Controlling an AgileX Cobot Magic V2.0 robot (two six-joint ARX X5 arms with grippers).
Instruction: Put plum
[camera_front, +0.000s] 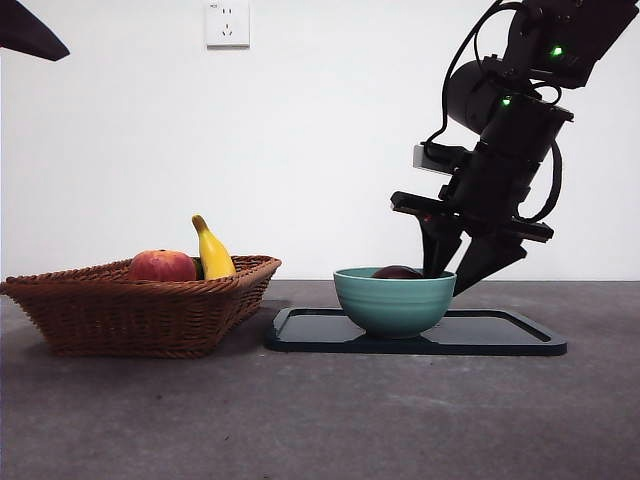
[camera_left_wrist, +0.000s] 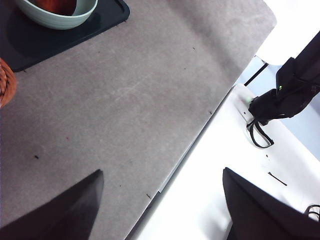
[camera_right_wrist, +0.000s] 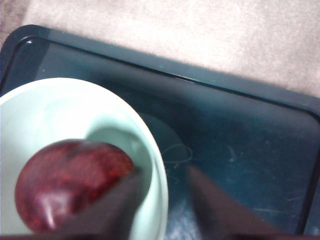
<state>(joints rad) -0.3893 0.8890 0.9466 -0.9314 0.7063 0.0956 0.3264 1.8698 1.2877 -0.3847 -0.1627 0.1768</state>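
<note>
Grey tabletop bears a glossy maroon plum (camera_right_wrist: 70, 185) in the bowl (camera_front: 394, 298), right end effector (camera_front: 458, 270) spread apart beside it

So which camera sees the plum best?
The right wrist view: the plum fills much of the picture, lying in the green bowl. The front view shows only its top above the rim, and the left wrist view just a reddish sliver.

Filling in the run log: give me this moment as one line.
plum: in green bowl on dark tray | right gripper: open, straddling bowl rim, beside plum | left gripper: open, idle over table edge
</note>
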